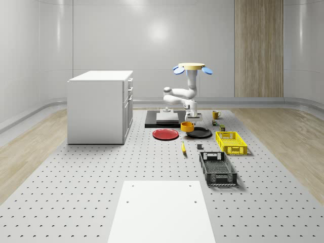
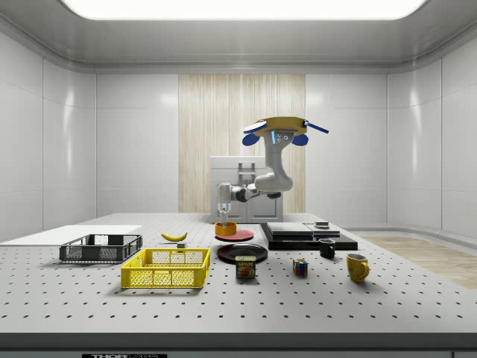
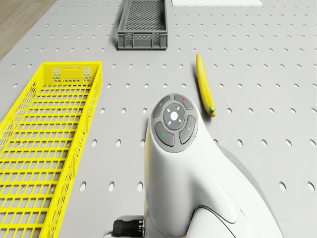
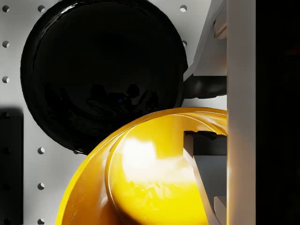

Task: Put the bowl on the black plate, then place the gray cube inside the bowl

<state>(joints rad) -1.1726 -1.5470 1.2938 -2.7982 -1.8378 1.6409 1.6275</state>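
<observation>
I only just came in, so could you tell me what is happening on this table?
The drone hovers above the perforated table, its arm reaching down. Its pincer grips the rim of the orange bowl, held between the red plate and the black plate. In the wrist view the bowl overlaps the black plate's edge, not yet centred on it.

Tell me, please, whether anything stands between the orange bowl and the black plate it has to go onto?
Nothing visible does. The pincer holds the orange bowl by its rim just beside the black plate, whose surface is bare. The red plate lies on the other side, out of the path.
</observation>
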